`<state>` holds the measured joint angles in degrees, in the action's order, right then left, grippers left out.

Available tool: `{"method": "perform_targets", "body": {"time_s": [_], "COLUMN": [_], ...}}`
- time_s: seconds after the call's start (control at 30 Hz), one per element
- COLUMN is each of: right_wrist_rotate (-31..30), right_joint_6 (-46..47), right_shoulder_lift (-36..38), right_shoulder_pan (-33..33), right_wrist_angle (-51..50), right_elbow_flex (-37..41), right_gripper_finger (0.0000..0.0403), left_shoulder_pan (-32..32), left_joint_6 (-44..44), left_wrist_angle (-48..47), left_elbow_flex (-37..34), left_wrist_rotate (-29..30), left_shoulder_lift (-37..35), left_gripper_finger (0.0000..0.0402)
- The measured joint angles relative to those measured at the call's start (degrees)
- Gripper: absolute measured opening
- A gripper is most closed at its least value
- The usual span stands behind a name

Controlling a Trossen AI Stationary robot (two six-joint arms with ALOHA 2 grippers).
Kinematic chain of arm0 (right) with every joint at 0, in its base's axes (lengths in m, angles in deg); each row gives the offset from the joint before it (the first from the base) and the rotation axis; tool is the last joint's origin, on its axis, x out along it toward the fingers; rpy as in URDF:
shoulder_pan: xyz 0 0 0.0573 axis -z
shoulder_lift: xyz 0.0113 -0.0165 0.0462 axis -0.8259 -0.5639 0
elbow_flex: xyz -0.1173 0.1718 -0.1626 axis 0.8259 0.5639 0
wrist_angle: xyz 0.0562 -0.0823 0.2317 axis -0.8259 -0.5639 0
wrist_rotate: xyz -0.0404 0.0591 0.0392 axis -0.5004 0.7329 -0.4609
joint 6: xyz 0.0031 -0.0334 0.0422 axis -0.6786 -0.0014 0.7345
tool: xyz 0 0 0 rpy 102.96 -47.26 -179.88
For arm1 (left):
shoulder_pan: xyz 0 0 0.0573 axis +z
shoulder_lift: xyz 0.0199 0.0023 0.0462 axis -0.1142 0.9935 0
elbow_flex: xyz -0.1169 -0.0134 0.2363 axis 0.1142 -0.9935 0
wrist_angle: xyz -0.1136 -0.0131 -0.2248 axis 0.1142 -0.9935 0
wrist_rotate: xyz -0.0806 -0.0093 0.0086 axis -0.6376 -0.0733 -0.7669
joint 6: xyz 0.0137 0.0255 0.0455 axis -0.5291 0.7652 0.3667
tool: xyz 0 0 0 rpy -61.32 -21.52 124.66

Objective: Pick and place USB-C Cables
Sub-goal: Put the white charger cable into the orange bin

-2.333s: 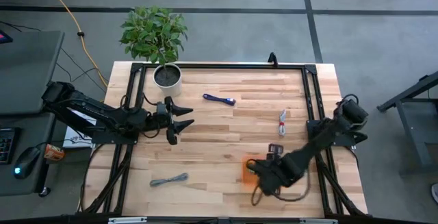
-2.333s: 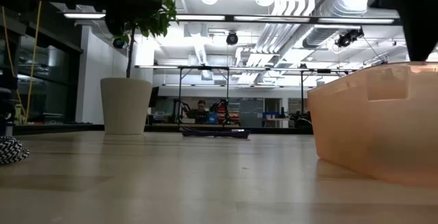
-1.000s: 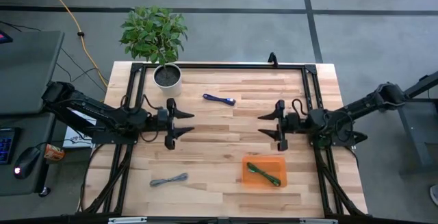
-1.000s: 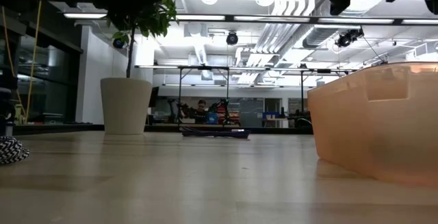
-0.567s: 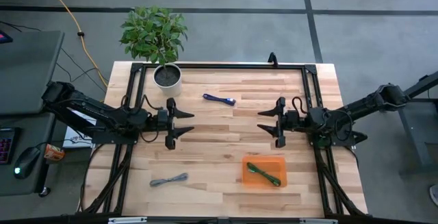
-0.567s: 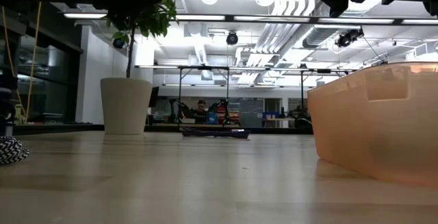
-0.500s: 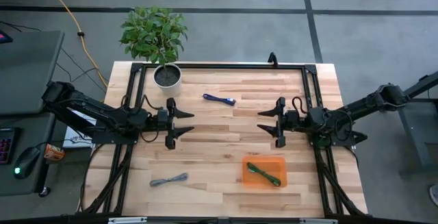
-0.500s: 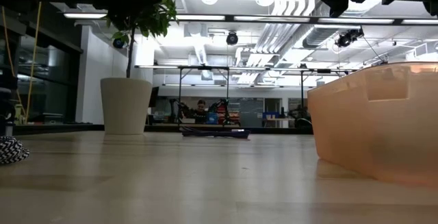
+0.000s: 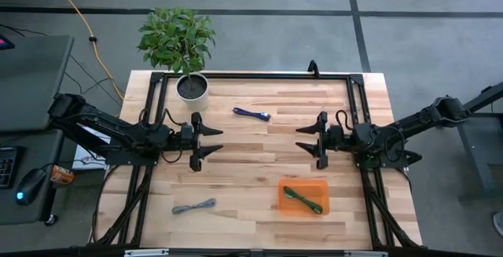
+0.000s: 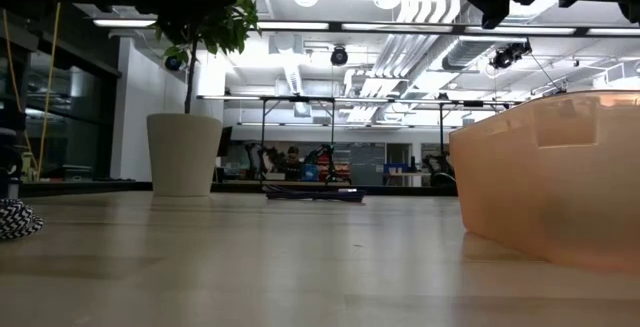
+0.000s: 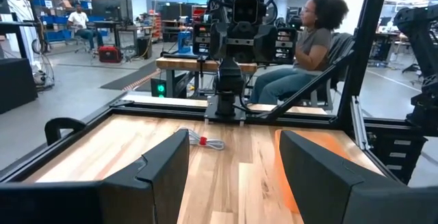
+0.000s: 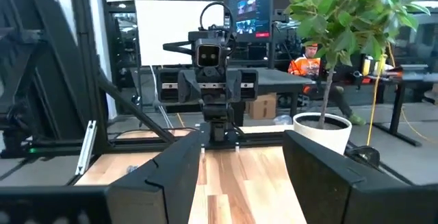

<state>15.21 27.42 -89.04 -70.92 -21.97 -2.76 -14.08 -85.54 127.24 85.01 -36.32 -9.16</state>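
Observation:
The dark blue cable (image 9: 251, 114) lies flat on the far middle of the table and also shows in the low view (image 10: 315, 194). The grey cable (image 9: 194, 207) lies near the near-left edge. The green cable (image 9: 302, 199) rests inside the orange tray (image 9: 284, 188). A white cable with a red tie (image 11: 205, 142) lies on the wood beneath the right arm. My left gripper (image 9: 211, 141) is open and hovers left of centre. My right gripper (image 9: 306, 141) is open and faces it from the right, empty.
A potted plant (image 9: 192, 88) stands at the far-left corner. The black frame rails (image 9: 251, 75) run along the table's edges. The tray's translucent wall (image 10: 550, 177) fills the right of the low view. Bare wood lies between the two grippers. People sit beyond the table.
About two seconds ago my right arm reached down over the orange tray. It has since drawn back up and toward the table's right middle, leaving the green cable in the tray. Over the last second my left arm has kept still and my right has moved only slightly.

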Motion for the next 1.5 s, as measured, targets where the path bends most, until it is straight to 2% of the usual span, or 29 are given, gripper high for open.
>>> {"method": "perform_targets", "body": {"time_s": [0.1,0.2,0.27,0.33,0.5,0.6,0.7,0.8,0.97,1.13,1.5], "right_wrist_rotate": [-4.79,-13.69,-18.76,-21.83,-22.63,-21.28,-16.32,-13.40,-11.63,-9.34,-10.91], "right_joint_6": [5.53,13.40,20.31,29.74,60.83,76.34,85.40,87.46,86.64,85.30,90.21], "right_shoulder_lift": [0.00,-0.02,-0.01,-0.07,-4.53,-9.26,-13.50,-16.72,-20.31,-22.54,-30.79], "right_shoulder_pan": [0.00,0.23,0.40,0.75,1.03,0.64,1.42,2.76,4.30,5.16,5.14], "right_wrist_angle": [-0.81,-6.99,-17.39,-34.08,-77.34,-92.35,-99.96,-103.18,-99.96,-101.24,-101.91], "right_elbow_flex": [0.00,-1.28,-4.96,-10.34,-22.61,-24.41,-24.52,-24.52,-24.55,-24.55,-24.59], "right_gripper_finger": [0.0201,0.0201,0.0201,0.0201,0.0201,0.0201,0.0201,0.0201,0.0201,0.0201,0.0201], "left_shoulder_pan": [0.00,0.00,0.00,0.00,0.00,0.00,0.00,0.00,0.00,-0.01,-0.02], "left_joint_6": [0.01,0.01,0.01,0.01,-0.01,-0.19,-0.17,-0.18,-0.18,-0.10,-0.17], "left_wrist_angle": [0.50,1.25,1.24,1.23,1.25,1.26,1.28,1.26,1.25,1.24,1.28], "left_elbow_flex": [0.00,0.00,0.00,0.00,0.00,0.00,0.00,0.00,0.00,0.00,0.00], "left_wrist_rotate": [0.01,0.02,0.02,0.02,0.02,0.00,0.00,0.00,0.00,0.00,-0.02], "left_shoulder_lift": [0.00,0.00,0.00,0.00,0.00,0.00,-0.02,-0.01,0.00,0.00,0.00], "left_gripper_finger": [0.0209,0.0209,0.0209,0.0209,0.0209,0.0209,0.0209,0.0209,0.0209,0.0209,0.0209]}}
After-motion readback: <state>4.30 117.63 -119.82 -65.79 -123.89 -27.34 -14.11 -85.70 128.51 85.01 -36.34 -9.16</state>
